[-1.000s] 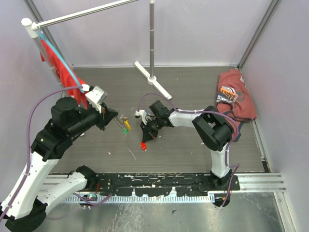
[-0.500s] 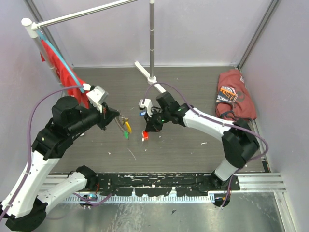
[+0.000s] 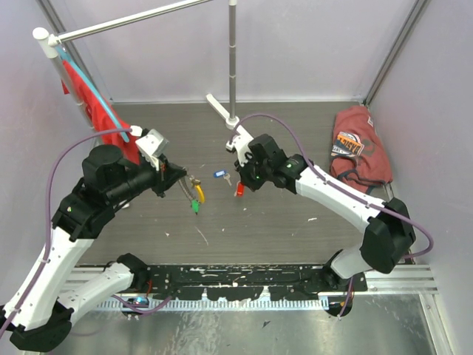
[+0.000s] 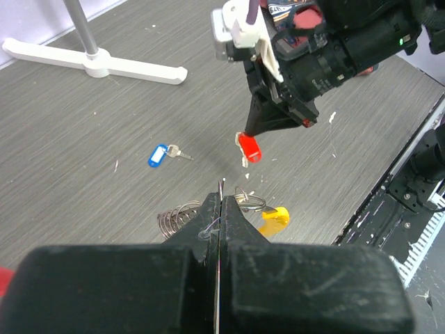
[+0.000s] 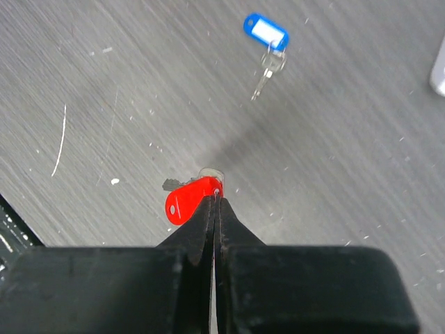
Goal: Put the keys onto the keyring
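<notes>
My right gripper (image 3: 242,183) is shut on the small ring of the red key (image 5: 185,200) and holds it above the table; the key also shows in the top view (image 3: 239,189) and the left wrist view (image 4: 249,147). The blue key (image 3: 219,175) lies flat on the table between the grippers; it also shows in the right wrist view (image 5: 265,31) and the left wrist view (image 4: 160,154). My left gripper (image 3: 182,177) is shut on the keyring (image 4: 245,202), whose yellow tag (image 3: 196,193) and green tag (image 3: 193,206) hang below it.
A white stand (image 3: 233,122) with an upright pole rises behind the keys. A red shirt (image 3: 360,146) lies crumpled at the right wall. A red cloth (image 3: 92,111) hangs from a rail at the left. White specks dot the table.
My right gripper has lifted the red key and carried it right and back, with the arm stretching out. The blue key is now uncovered on the table. The left gripper shifted slightly right.
</notes>
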`<state>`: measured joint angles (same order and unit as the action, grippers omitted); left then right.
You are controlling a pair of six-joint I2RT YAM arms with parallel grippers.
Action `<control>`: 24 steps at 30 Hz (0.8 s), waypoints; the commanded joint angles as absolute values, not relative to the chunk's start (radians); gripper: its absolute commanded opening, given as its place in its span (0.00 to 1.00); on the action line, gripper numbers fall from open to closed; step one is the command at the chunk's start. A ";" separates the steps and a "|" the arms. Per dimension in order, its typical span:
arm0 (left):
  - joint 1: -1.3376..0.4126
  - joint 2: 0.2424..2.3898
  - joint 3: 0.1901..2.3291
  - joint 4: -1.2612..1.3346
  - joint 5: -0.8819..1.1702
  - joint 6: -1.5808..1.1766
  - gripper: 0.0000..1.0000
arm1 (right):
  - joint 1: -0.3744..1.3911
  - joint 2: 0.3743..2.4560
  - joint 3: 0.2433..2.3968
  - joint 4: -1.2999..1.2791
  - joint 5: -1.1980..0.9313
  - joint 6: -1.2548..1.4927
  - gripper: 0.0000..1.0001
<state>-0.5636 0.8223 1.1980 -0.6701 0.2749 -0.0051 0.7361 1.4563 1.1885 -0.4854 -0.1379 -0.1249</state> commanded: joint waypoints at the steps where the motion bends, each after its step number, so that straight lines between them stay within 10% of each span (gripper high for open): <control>1: -0.558 0.814 1.215 -0.607 0.296 -0.019 0.00 | 0.735 1.475 1.149 -0.525 -0.186 -0.055 0.01; 19: -0.558 0.846 1.228 -0.601 0.338 -0.035 0.00 | 0.685 1.783 1.118 -0.374 -0.406 -0.137 0.01; 24: -0.558 0.845 1.227 -0.589 0.356 -0.034 0.00 | 0.680 1.791 1.098 -0.349 -0.401 -0.118 0.15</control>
<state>-0.5636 0.8539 1.1980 -0.6533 0.3237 -0.0280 0.6842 1.8004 1.1030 -0.4118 -0.3813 -0.1287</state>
